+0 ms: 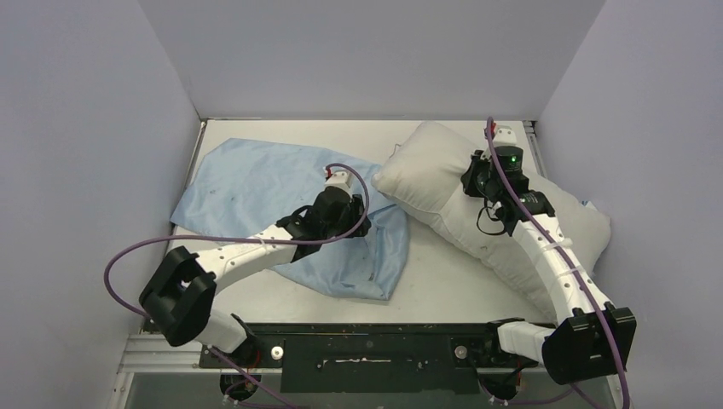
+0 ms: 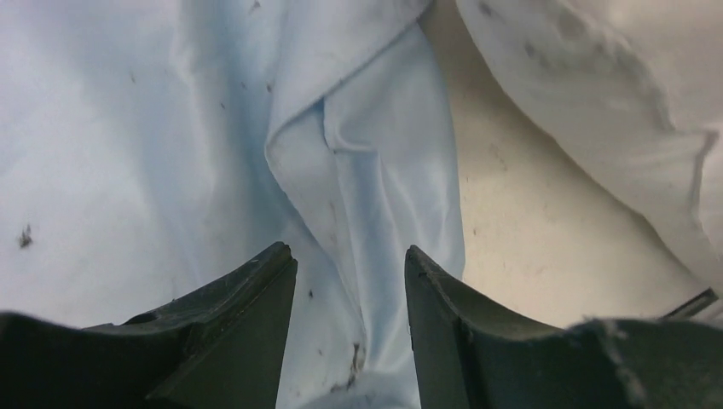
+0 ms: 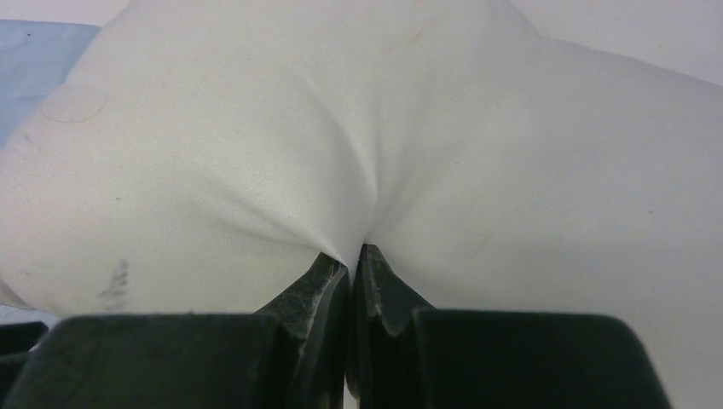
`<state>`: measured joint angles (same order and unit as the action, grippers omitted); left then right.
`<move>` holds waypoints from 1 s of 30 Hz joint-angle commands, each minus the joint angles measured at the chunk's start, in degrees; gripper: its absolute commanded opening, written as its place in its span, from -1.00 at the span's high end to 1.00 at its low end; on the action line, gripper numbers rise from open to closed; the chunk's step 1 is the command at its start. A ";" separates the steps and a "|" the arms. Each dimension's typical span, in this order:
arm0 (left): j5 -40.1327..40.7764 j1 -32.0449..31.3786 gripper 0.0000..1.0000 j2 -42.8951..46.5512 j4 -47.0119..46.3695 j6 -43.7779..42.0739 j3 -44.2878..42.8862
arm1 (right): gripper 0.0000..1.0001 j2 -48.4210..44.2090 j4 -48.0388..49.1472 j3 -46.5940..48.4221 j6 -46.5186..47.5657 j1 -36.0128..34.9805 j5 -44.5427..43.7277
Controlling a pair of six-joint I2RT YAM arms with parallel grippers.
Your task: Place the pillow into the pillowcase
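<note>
The plump white fabric pillow (image 1: 443, 183) lies right of centre on the pale worktop (image 1: 443, 285), its cloth pinched by the closed right tool (image 3: 354, 251). At left, the wrinkled light blue pillowcase (image 1: 256, 187) folds between the parted left tool (image 2: 349, 256).

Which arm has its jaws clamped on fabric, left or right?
The right arm: its jaws are shut, pinching a fold of the white pillow. The left arm has its jaws apart over the blue pillowcase, not clamping it.

The pillowcase (image 2: 128, 128) is thin wrinkled cloth, the pillow (image 3: 511, 170) smooth matt fabric, perhaps slightly fuzzy.
</note>
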<state>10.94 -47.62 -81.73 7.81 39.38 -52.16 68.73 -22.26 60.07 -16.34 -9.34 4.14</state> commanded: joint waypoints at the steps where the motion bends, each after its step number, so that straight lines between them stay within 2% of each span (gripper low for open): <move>1: -6.70 3.23 0.06 -4.80 -11.56 -1.97 -1.71 | 1.00 -3.92 2.04 0.78 -0.36 0.92 -2.34; 19: -4.47 5.08 0.10 -14.35 -17.77 -1.77 1.24 | 1.00 -4.00 1.23 0.76 -1.06 0.94 -2.37; 27: -6.41 5.25 0.11 -18.77 -20.70 -1.55 0.41 | 1.00 -4.01 0.95 0.94 -1.22 0.91 -2.10; 30: -6.73 5.39 0.20 -20.03 -21.38 -1.77 -0.99 | 1.00 -4.02 0.22 0.81 -1.03 0.98 -1.58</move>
<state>5.32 -42.63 -100.64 -9.30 38.20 -50.39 67.48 -24.16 60.07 -17.02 -9.34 4.34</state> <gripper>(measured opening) 0.438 0.044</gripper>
